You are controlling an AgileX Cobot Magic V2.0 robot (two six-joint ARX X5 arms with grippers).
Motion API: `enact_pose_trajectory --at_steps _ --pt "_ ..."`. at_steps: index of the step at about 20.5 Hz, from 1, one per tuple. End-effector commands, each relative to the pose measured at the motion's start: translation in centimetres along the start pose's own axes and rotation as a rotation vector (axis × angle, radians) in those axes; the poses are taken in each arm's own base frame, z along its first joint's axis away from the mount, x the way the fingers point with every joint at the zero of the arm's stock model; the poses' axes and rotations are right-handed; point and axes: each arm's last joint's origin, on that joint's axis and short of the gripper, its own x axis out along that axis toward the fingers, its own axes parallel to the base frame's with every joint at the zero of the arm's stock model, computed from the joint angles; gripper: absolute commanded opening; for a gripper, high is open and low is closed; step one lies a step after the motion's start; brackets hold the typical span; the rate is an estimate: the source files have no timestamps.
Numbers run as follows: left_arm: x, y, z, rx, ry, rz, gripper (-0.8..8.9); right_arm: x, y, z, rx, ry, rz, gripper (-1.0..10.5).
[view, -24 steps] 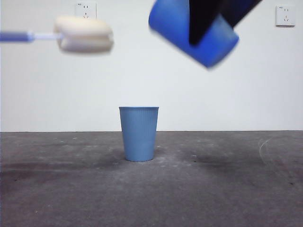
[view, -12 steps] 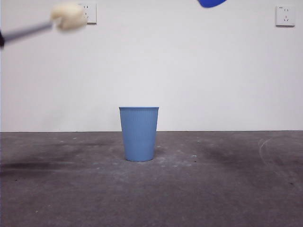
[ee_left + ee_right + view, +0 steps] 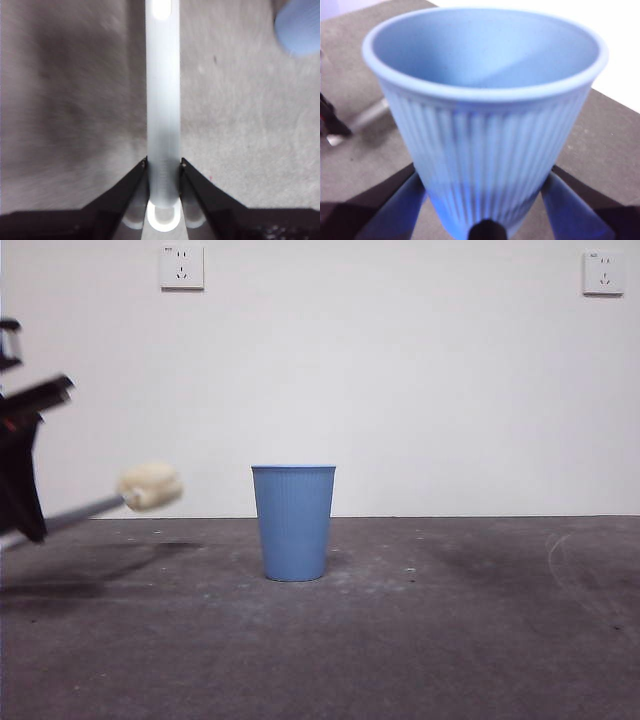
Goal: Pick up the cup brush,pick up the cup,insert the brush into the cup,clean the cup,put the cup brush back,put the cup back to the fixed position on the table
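My left gripper (image 3: 163,162) is shut on the grey handle of the cup brush (image 3: 162,95). In the front view that gripper (image 3: 22,502) is at the left edge, low over the table (image 3: 450,640). The cup brush (image 3: 150,486) points right, its cream sponge head just above the surface and left of a standing blue ribbed cup (image 3: 293,523). That standing cup (image 3: 300,25) also shows at a corner of the left wrist view. My right gripper (image 3: 484,175) is shut on the cup (image 3: 485,115), held upright above the table and out of the front view.
Two wall sockets (image 3: 181,267) (image 3: 603,272) sit high on the white wall behind. The right wrist view shows the left arm (image 3: 330,120) and the brush handle (image 3: 367,116) beyond the held cup.
The brush has dropped from the upper left to just above the table at the left edge. The held cup has risen out of the top of the front view.
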Motion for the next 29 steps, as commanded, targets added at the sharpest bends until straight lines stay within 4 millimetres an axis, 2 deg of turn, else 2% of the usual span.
enact_pose_trajectory --at_steps 1,7,12,16,17,21,25,29 --pt "1.5 0.1 0.1 0.004 0.016 -0.004 -0.12 0.0 0.0 0.1 0.016 -0.007 0.0 -0.1" --pt "4.1 0.0 -0.1 -0.028 0.064 0.04 -0.12 0.0 0.1 -0.1 0.021 0.017 0.006 -0.1" --pt "4.5 -0.3 -0.1 -0.051 0.057 0.09 0.13 0.0 0.1 -0.2 0.021 0.017 0.005 -0.1" --pt "4.4 -0.3 -0.2 -0.053 0.071 0.08 3.57 0.0 0.1 -0.2 0.021 0.017 0.006 -0.1" --pt "4.4 -0.3 -0.3 -0.055 0.081 0.083 3.84 0.0 0.1 -0.2 0.021 0.017 0.005 -0.1" --pt "4.3 -0.2 -0.6 -0.059 0.11 0.09 3.84 0.0 0.1 -0.2 0.021 0.017 0.005 -0.1" --pt "2.8 -0.6 -0.5 -0.036 0.073 0.08 3.86 0.1 0.1 0.0 0.013 -0.005 -0.01 -0.1" --pt "-1.1 -1.3 -0.3 0.025 -0.059 0.048 3.86 1.9 0.4 -0.9 0.03 -0.068 -0.076 -0.1"
